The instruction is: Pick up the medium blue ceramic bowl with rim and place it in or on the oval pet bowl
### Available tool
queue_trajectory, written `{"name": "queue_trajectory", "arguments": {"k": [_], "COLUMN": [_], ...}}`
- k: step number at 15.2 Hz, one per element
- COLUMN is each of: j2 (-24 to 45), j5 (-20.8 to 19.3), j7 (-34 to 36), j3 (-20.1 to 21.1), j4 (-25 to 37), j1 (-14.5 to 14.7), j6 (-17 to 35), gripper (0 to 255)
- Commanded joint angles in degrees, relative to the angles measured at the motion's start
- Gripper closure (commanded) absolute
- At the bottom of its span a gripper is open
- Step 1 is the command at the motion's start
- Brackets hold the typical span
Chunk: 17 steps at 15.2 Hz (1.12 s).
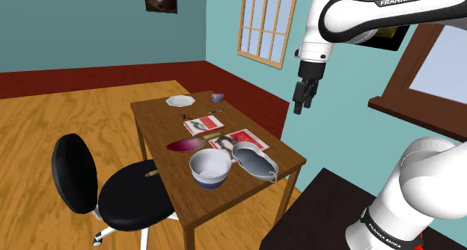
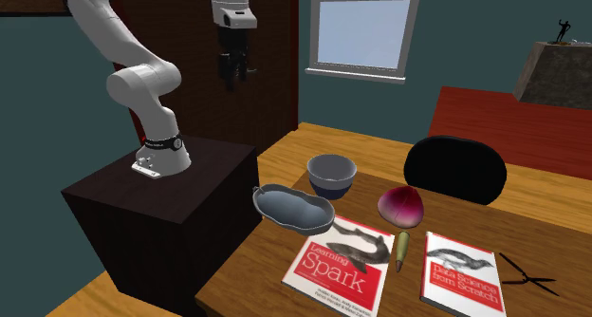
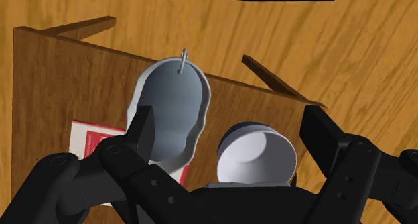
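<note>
Blue bowl [image 1: 209, 168], one; grey pet bowl [image 1: 254, 163], one

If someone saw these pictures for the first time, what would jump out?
The black end effector hangs open high up, well clear of the wooden table. At the table end nearest the stand sit a blue bowl, white inside, and a grey oval pet bowl, side by side. A black office chair stands at the table's side.

Arm [image 1: 352, 13] high — tool [image 1: 302, 100] downward, fingers [image 3: 143, 127] apart, empty.
</note>
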Motion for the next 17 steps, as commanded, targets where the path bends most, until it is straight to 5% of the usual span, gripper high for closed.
{"name": "queue_trajectory", "arguments": {"k": [1,17], "j2": [3.63,38.08], "j5": [0.76,8.94], "j7": [0.20,-1.66], "j3": [0.04,0.42], "j4": [0.17,10.79], "j1": [0.38,3.08], "j6": [3.45,25.96], "gripper": [0,0]}}
